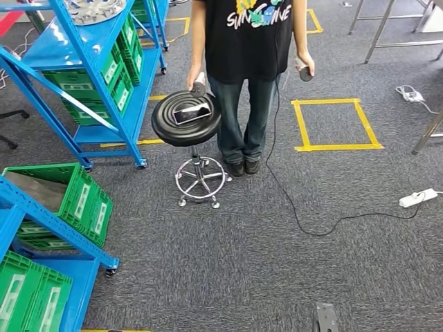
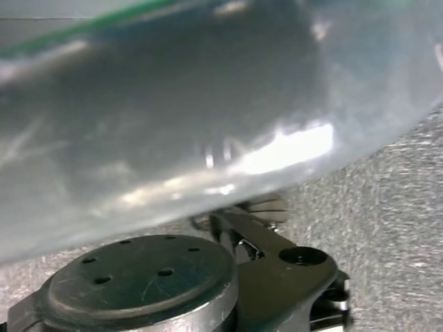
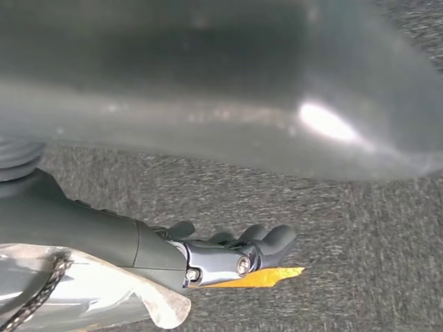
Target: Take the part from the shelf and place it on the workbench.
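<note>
A silver, round metal part (image 1: 97, 8) lies on the top level of the blue shelf (image 1: 78, 48) at the far left, cut off by the picture's edge. Green bins (image 1: 118, 69) fill the lower levels. My right hand (image 3: 230, 252) hangs low over grey carpet. Its dark fingers are stretched out and slightly apart with nothing in them, and a strip of yellow tape (image 3: 261, 278) lies just beyond it. A blurred silver-grey surface (image 2: 172, 124) crosses the left wrist view, close to the camera.
A person (image 1: 248, 41) stands straight ahead with a dark controller in each hand. In front of them is a black stool (image 1: 186, 119) with a flat device on it. A second blue rack with green bins (image 1: 62, 200) is at my near left. Yellow floor square (image 1: 334, 124), cable and power strip (image 1: 418, 198) lie to the right. Metal table legs (image 1: 389, 24) are at the far right.
</note>
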`<state>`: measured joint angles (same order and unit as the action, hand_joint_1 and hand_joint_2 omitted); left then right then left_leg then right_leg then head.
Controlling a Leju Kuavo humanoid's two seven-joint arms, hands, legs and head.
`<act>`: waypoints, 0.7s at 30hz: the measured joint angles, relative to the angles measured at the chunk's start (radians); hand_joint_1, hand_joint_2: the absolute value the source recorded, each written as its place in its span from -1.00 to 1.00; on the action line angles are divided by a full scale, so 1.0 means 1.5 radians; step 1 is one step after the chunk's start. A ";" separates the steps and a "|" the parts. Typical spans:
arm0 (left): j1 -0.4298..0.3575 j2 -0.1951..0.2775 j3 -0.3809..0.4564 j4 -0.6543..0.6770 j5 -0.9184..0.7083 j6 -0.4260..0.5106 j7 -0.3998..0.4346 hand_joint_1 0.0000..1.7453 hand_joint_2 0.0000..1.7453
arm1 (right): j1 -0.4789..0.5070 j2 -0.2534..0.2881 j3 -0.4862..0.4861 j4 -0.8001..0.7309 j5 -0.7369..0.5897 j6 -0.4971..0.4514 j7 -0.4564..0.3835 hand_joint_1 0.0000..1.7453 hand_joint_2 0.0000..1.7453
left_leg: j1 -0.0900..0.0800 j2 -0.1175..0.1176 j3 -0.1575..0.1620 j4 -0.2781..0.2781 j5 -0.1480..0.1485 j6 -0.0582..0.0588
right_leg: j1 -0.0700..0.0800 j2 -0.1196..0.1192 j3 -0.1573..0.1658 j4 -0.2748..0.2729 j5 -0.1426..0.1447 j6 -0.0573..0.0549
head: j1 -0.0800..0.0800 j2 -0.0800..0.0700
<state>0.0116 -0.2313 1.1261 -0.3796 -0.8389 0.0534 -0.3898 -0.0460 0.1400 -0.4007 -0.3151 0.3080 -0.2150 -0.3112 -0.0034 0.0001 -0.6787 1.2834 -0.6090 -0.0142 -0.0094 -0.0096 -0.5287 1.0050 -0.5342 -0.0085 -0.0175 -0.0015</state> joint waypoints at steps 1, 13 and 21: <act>0.000 0.000 0.001 0.000 -0.002 0.001 0.002 -1.00 -1.00 | 0.000 0.000 0.000 0.000 0.000 0.000 0.000 -1.00 -1.00 | -0.001 0.000 0.010 0.002 0.011 0.003 | 0.002 -0.001 -0.004 0.000 0.004 0.000 | 0.000 0.000; 0.000 -0.003 0.006 -0.009 -0.018 0.005 0.004 -1.00 -1.00 | -0.002 0.004 -0.001 0.000 0.004 -0.002 -0.002 -1.00 -1.00 | -0.011 0.004 0.135 -0.224 0.073 0.041 | 0.000 0.003 -0.074 0.104 -0.033 0.029 | 0.002 0.000; 0.000 -0.005 0.009 -0.010 -0.027 0.004 0.005 -1.00 -1.00 | -0.001 0.003 0.000 0.000 0.006 -0.002 -0.003 -1.00 -1.00 | -0.009 0.003 0.107 -0.184 0.064 0.023 | -0.009 0.006 -0.014 0.020 0.007 0.040 | 0.003 0.000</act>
<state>0.0119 -0.2383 1.1394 -0.3948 -0.8790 0.0594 -0.3830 -0.0476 0.1439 -0.4014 -0.3151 0.3171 -0.2184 -0.3153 -0.0167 0.0045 -0.5175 1.0071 -0.5133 0.0210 -0.0237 -0.0008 -0.5500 1.0345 -0.5237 0.0520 -0.0131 -0.0015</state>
